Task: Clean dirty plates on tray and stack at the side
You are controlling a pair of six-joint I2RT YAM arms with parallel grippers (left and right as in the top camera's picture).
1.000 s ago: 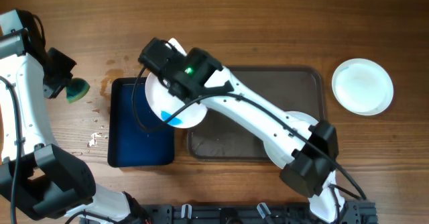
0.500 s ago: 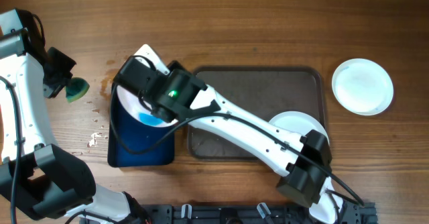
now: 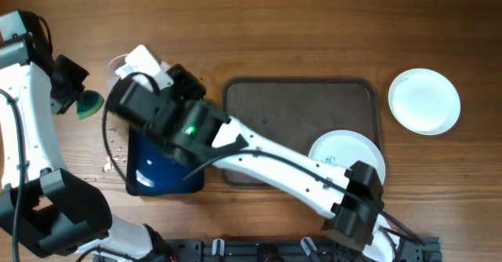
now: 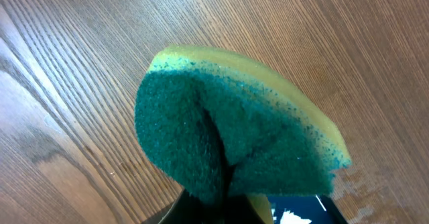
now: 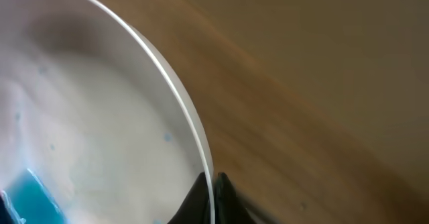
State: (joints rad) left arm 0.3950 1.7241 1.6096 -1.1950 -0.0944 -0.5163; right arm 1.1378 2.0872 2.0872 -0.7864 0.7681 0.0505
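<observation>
You're at the scrub step, I reckon. The right jaws are clenched on the rim of the dirty plate (image 5: 100, 137), which is out past the blue tub (image 3: 161, 176) and near the sponge (image 4: 228, 137). The left jaws are grasping that sponge, green scourer side out, above bare worktop (image 3: 314, 27). Bring the two together over the tub, turn the plate's face to the sponge and go at the blue smear. It's only a thin rim grip, so press lightly. The right arm (image 3: 282, 160) is stretched long across the tray (image 3: 314, 89), wrist over the tub. The left arm (image 3: 23, 129) sits tucked at the worktop's edge.
</observation>
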